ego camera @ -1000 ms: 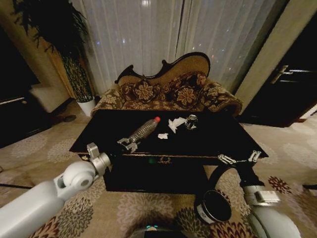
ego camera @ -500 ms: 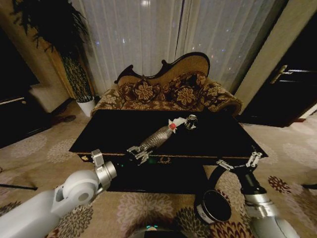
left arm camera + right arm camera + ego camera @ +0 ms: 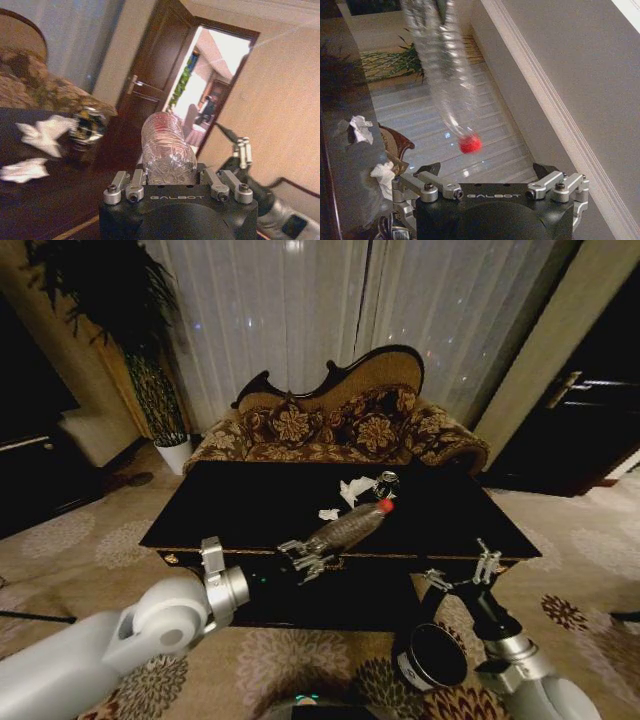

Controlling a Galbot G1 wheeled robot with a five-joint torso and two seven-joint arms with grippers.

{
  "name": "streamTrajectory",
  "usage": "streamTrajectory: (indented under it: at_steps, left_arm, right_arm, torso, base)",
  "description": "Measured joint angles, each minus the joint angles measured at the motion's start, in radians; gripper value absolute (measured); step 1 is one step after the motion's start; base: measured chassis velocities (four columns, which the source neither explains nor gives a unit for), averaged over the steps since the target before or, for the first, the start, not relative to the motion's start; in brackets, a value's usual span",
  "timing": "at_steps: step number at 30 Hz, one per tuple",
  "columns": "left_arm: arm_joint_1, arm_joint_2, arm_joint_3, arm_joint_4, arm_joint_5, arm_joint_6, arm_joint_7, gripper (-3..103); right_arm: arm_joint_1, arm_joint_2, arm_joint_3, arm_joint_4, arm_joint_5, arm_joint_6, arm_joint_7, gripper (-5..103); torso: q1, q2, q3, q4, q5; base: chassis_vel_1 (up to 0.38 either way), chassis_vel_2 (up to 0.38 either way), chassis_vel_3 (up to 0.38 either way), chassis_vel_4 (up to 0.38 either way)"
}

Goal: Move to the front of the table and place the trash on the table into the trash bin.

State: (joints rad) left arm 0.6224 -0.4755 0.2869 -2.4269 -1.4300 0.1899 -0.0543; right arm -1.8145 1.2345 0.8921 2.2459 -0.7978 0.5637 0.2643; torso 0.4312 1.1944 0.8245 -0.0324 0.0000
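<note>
Bottle (image 3: 350, 527) first: clear, ribbed plastic with a red cap, clamped at its base end between the fingers of the left gripper (image 3: 305, 558), its capped end pointing up and away from the gripper, over the front edge of the table (image 3: 230, 505). The left wrist view shows what the head view cannot, the crinkled wall of the bottle (image 3: 167, 150) seated between the two metal finger blocks of the left gripper (image 3: 170, 181). Beyond that gripper in the same view lie crumpled white paper scraps (image 3: 42, 131) and a small shiny-topped can (image 3: 90, 125) on the dark glossy tabletop, with the right gripper (image 3: 243, 150) farther off to the side.

The right gripper (image 3: 460, 568) hangs in front of the table, its fingers spread wide apart and holding nothing. Its wrist view looks up past its spread fingers (image 3: 445, 190) at the bottle (image 3: 445, 75), blurred, with the red cap toward the camera; white paper scraps (image 3: 361, 127) show on the reflective table surface beside it.

Below and just beside the right gripper stands the trash bin (image 3: 432, 656), a dark cylinder with a white label; its inside is dark and I cannot tell what is in it. Paper scraps (image 3: 352, 490) and the can (image 3: 386, 483) rest on the table beyond the bottle's cap.
</note>
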Motion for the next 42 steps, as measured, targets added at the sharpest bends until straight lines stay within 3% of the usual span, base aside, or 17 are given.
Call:
streamTrajectory:
  at_steps: [5, 19, 27, 37, 40, 42]
  left_arm:
    - [-0.108, -0.066, 0.112, 0.026, -0.023, 0.006, -0.027, 41]
    - [-0.252, -0.246, 0.286, 0.106, -0.045, 0.009, -0.107, 41]
    - [-0.255, -0.313, 0.338, 0.130, -0.059, 0.009, -0.148, 41]
    - [-0.199, -0.389, 0.366, 0.138, -0.018, 0.005, -0.196, 41]
    - [-0.192, -0.387, 0.366, 0.132, -0.024, 0.005, -0.204, 41]
    - [-0.184, -0.377, 0.370, 0.120, -0.025, 0.005, -0.208, 41]
  right_arm:
    - [0.010, 0.007, -0.015, -0.004, -0.040, 0.007, 0.000, 100]
    - [0.019, 0.028, -0.032, -0.014, -0.048, 0.008, -0.004, 100]
    - [0.018, 0.030, -0.038, -0.018, -0.045, 0.007, -0.004, 100]
    - [0.012, 0.051, -0.058, -0.023, -0.073, 0.014, -0.004, 101]
    - [0.008, 0.052, -0.059, -0.023, -0.075, 0.019, -0.004, 96]
    - [0.008, 0.052, -0.059, -0.024, -0.076, 0.022, -0.004, 86]
  torso:
    - [0.000, 0.000, 0.000, 0.0001, 0.0000]
    - [0.000, 0.000, 0.000, 0.0000, 0.0000]
    - [0.000, 0.000, 0.000, 0.0000, 0.0001]
    - [0.000, 0.000, 0.000, 0.0000, 0.0000]
    - [0.000, 0.000, 0.000, 0.0001, 0.0000]
    - [0.000, 0.000, 0.000, 0.0001, 0.0000]
  base:
    - [0.000, 0.000, 0.000, 0.000]
    - [0.000, 0.000, 0.000, 0.000]
    - [0.000, 0.000, 0.000, 0.000]
    - [0.000, 0.000, 0.000, 0.000]
    - [0.000, 0.000, 0.000, 0.000]
    - [0.000, 0.000, 0.000, 0.000]
